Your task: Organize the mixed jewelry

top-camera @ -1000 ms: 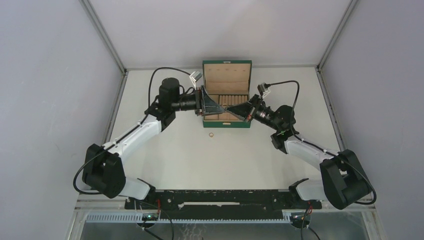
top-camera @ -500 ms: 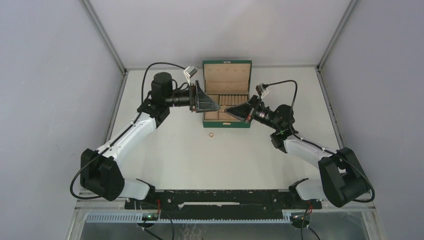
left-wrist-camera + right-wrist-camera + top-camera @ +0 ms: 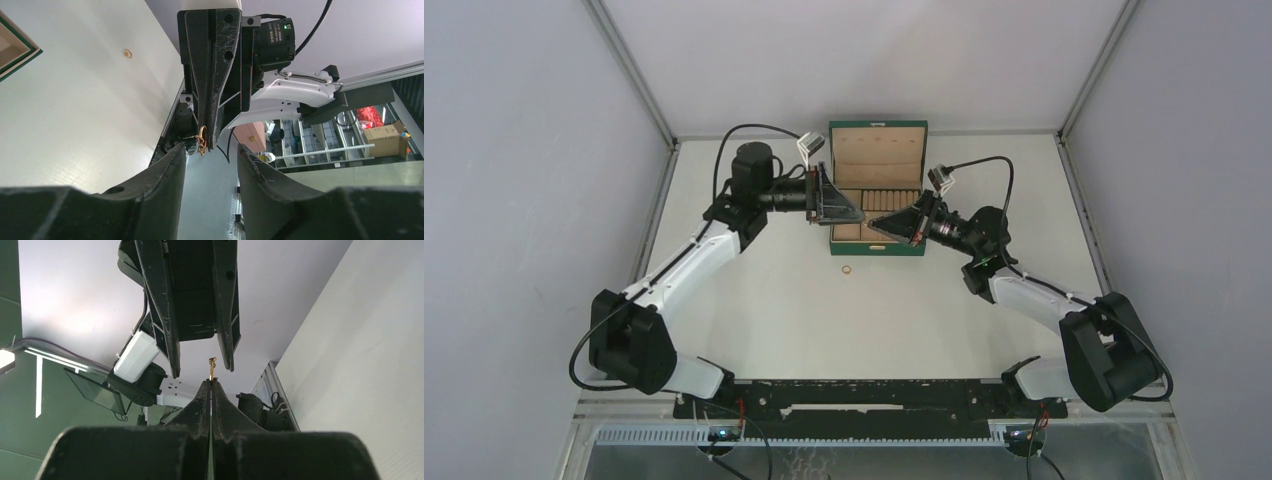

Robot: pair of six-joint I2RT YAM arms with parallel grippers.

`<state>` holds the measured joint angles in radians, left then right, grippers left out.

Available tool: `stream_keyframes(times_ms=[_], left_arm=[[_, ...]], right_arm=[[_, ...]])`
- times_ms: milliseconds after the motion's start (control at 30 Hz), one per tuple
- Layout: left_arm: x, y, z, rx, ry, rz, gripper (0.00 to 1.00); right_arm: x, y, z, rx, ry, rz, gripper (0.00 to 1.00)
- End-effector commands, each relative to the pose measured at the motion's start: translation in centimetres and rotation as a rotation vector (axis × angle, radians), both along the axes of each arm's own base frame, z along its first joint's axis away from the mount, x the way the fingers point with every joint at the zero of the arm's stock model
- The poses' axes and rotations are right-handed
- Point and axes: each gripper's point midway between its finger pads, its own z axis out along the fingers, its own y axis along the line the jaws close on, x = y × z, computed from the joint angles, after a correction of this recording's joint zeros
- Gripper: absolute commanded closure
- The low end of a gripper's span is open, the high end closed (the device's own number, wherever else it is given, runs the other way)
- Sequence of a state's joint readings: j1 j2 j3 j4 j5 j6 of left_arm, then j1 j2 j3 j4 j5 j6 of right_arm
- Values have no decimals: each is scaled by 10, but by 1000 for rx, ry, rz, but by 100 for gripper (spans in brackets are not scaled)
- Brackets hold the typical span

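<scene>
My right gripper (image 3: 876, 226) is shut on a thin gold ring (image 3: 212, 368), which sticks out past its fingertips above the front left of the dark green box (image 3: 877, 247). The ring also shows in the left wrist view (image 3: 202, 140). My left gripper (image 3: 856, 213) is open and empty, facing the right gripper tip to tip, a little apart from it. Its open fingers (image 3: 165, 315) hang just beyond the held ring. A second gold ring (image 3: 847, 270) lies on the table in front of the box, and shows in the left wrist view (image 3: 128, 53). The pale chain is not in view.
The box stands open at the back centre, its lid (image 3: 877, 148) upright and tan compartments (image 3: 892, 197) inside. A corner of it (image 3: 17, 50) shows in the left wrist view. The white table (image 3: 844, 320) spreads in front, with walls on both sides.
My left gripper has risen a little, still near the right gripper's tip. My right gripper has shifted slightly left with the ring still pinched.
</scene>
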<state>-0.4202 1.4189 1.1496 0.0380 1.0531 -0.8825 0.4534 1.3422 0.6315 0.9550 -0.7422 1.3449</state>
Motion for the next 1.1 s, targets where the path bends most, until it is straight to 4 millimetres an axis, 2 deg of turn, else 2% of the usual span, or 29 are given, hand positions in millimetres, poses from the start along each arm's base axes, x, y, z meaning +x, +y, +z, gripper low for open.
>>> stream_keyframes(times_ms=[0, 167, 300, 400, 500, 633, 733, 800, 833, 867, 900, 967, 1067], left_arm=[[-5, -2, 24, -34, -54, -30, 56], [-4, -3, 25, -39, -51, -35, 67], [-6, -3, 22, -36, -42, -43, 69], [-6, -4, 21, -35, -41, -44, 76], [-5, -4, 19, -33, -37, -42, 77], [-3, -5, 17, -29, -34, -32, 87], [0, -5, 17, -27, -33, -24, 99], [3, -5, 17, -21, -36, -11, 100], [6, -4, 16, -14, -39, 2, 100], [8, -2, 15, -1, -39, 13, 100], [12, 2, 14, 18, -44, 33, 100], [21, 15, 3, 100, -41, 89, 100], [38, 41, -12, 211, -45, 207, 100]], right_arm=[[-5, 4, 23, 32, -101, 24, 100], [-6, 6, 23, 33, -103, 31, 100], [-7, 7, 23, 35, -103, 37, 100], [-7, 7, 24, 35, -105, 37, 100], [-7, 7, 23, 35, -104, 38, 100], [-7, 7, 23, 35, -107, 40, 100], [-7, 7, 23, 34, -107, 43, 100], [-6, 7, 21, 24, -97, 39, 99], [-4, 4, 19, 13, -90, 27, 90], [-2, 2, 17, -1, -89, 12, 71], [2, -3, 15, -24, -84, -14, 65], [14, -15, 7, -116, -71, -105, 60], [41, -43, -16, -404, -30, -324, 58]])
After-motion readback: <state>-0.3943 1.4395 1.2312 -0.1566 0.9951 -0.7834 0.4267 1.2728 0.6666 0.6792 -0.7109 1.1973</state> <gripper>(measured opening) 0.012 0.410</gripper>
